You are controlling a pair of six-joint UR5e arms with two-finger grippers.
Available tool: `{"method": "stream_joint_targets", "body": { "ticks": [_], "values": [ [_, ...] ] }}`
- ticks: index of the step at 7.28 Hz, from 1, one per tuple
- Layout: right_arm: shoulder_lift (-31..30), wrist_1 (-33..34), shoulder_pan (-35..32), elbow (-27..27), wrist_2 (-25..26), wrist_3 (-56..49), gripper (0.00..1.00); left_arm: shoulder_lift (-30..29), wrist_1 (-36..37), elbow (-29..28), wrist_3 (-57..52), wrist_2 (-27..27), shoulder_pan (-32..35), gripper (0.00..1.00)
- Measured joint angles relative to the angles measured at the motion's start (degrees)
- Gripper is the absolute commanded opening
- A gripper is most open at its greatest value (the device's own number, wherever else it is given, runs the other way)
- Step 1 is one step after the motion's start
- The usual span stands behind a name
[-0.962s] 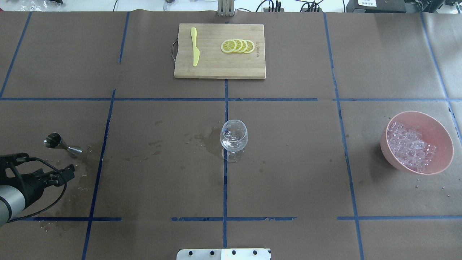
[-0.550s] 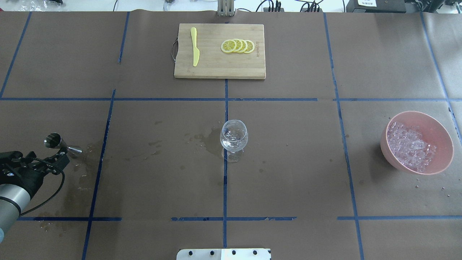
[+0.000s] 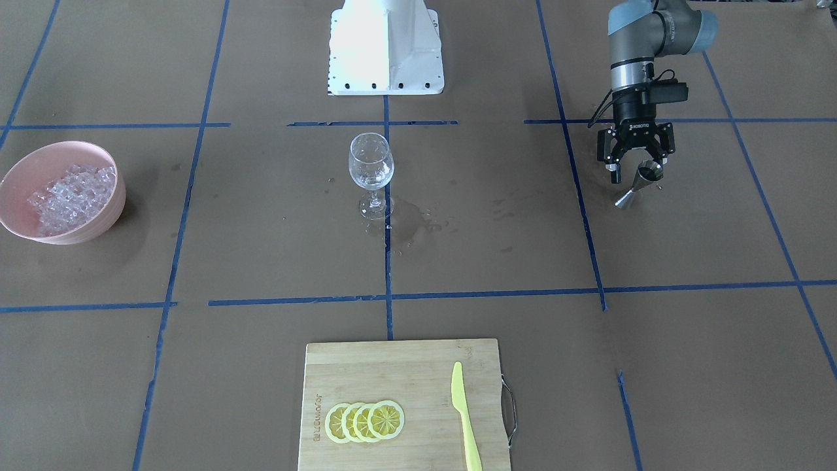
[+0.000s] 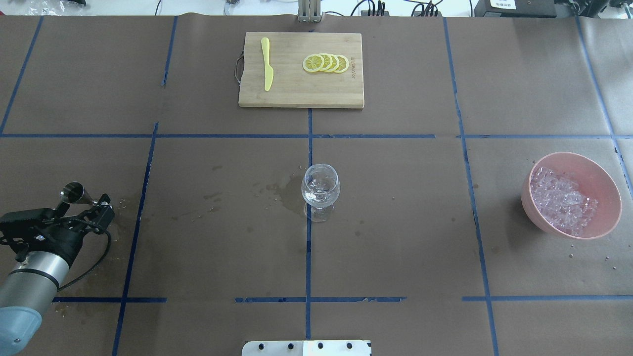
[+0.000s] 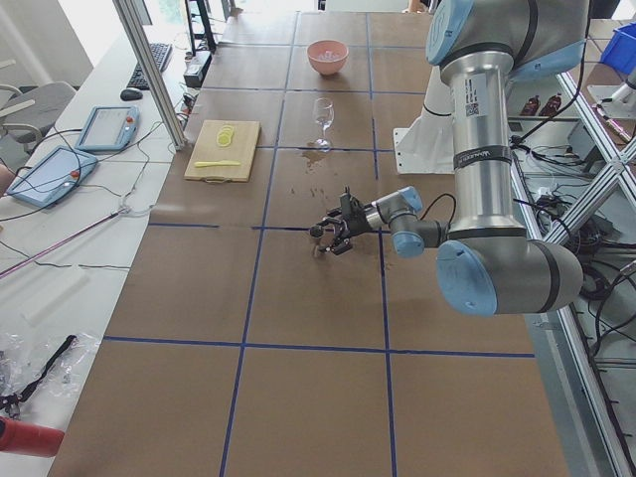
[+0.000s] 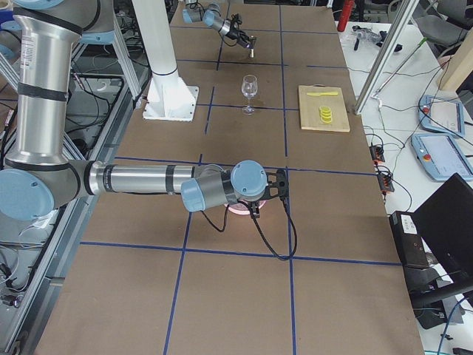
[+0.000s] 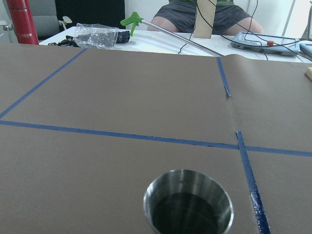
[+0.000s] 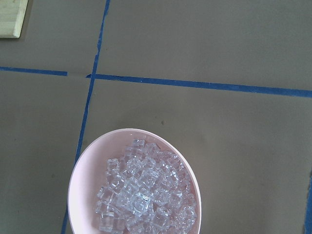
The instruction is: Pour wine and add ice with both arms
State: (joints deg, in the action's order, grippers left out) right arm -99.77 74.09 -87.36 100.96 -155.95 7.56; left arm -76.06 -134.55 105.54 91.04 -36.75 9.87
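Left claw [image 3: 637, 167] stands wide, a finger on either side of the jigger [image 3: 635, 186] at the surface's [image 4: 395, 222] left end. Ice [image 4: 564, 200] heaps in the pink bowl [image 4: 610, 190] at the right end. The right claw [image 6: 284, 186] is above it — wide or narrow, I cannot tell. The glass [image 4: 320, 190] stands mid-surface.

The white pedestal [image 3: 386, 46] is boxy, its foot plate edged with a row of dark screws. Beside it, the left arm [image 3: 631, 46] is a grey tube with pale blue joint caps. The black left gripper [image 3: 637, 171] bears white lettering, and a black cable [image 3: 598, 110] loops at the wrist. The right arm [image 6: 140, 179] is the same grey and blue, with its own black cable loop.
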Motion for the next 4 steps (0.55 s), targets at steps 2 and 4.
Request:
{"method": "stream_joint_targets", "body": {
  "ticks": [2,4],
  "values": [
    [-0.23,0.0,-0.05,0.23,-0.03,-0.04,1.0,-1.02,0.07,-2.86,-0.17,2.72,-0.02,0.86],
    [-0.68,0.0,-0.08,0.96,-0.05,-0.01,1.0,-1.52,0.08,-5.15,-0.16,3.99,-0.02,0.69]
  ]
}}
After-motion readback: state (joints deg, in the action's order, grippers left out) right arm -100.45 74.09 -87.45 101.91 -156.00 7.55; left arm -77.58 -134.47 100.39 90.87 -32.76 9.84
